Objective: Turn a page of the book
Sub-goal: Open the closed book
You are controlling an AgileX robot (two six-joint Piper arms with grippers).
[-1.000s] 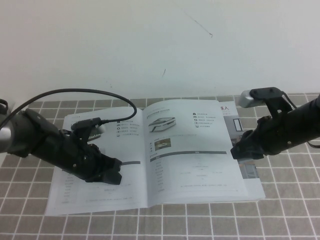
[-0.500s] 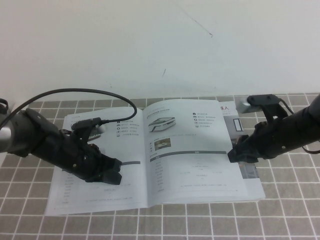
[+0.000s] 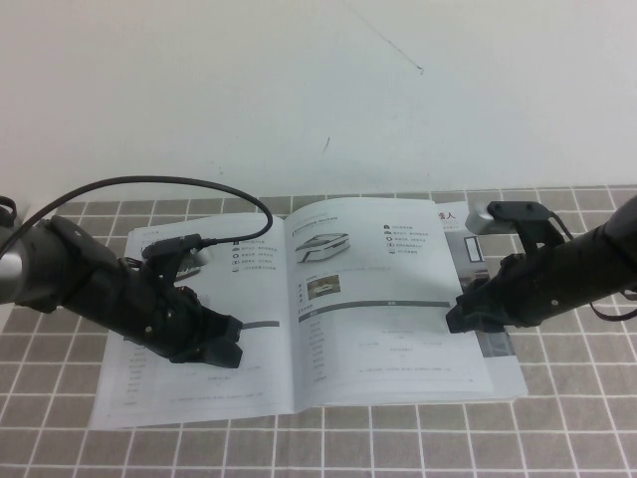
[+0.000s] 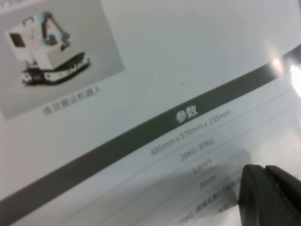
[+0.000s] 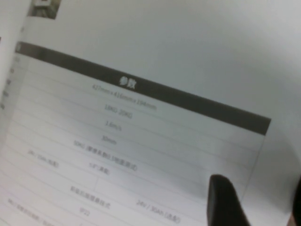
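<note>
Two tools: right tool (image 3: 460,319), fingers apart, at the page's (image 3: 383,299) outer edge; left tool (image 3: 231,344), closed, on the book (image 3: 199,388).

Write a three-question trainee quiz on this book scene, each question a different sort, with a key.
1. True or false: the book lies shut on the table.
2. Which gripper is at the outer edge of the page showing a white boat-like vehicle? A. left gripper B. right gripper
3. Fill in: the left gripper rests on the book's ______ half.

Key: 1. False, the book lies open. 2. B. 3. Left, beside the dark grey bar.
</note>
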